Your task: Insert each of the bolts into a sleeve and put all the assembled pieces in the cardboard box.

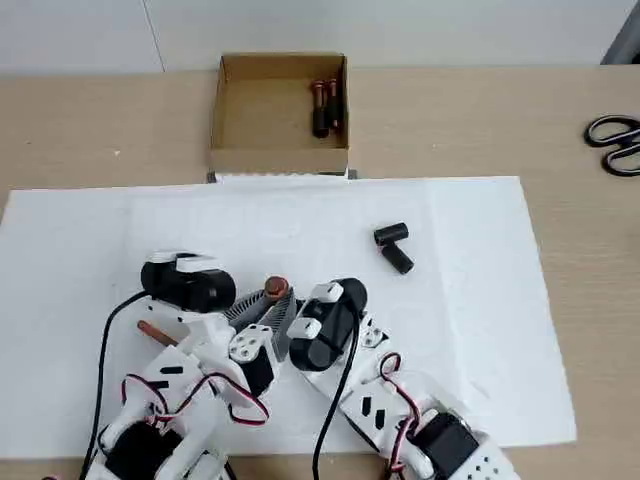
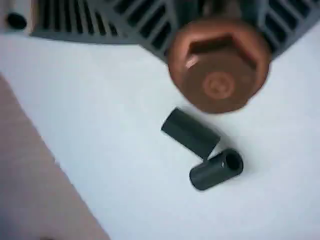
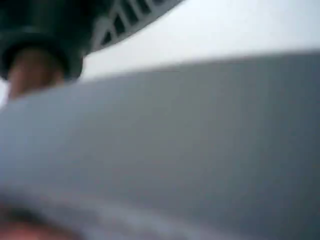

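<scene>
Overhead, cardboard box (image 1: pixel 280 160) holding assembled pieces (image 1: pixel 325 105), up close, left fingers (image 2: pixel 125 25) clamping bolt (image 2: pixel 217 70).

A robotics test bench in a lab or workshop: a pale wooden table (image 1: pixel 90 120) stands against a plain white wall (image 1: pixel 420 25), a white paper sheet (image 1: pixel 480 330) covers its middle, small robot arms (image 1: pixel 345 400) trail loose cables (image 1: pixel 235 398) at lower centre, and scissors (image 1: pixel 615 143) lie at the right edge.

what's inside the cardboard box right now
Two assembled pieces, copper bolts in black sleeves, lie side by side near the right-hand wall of the cardboard box. The rest of its floor looks bare, but the strip just behind the near wall is hidden.
</scene>
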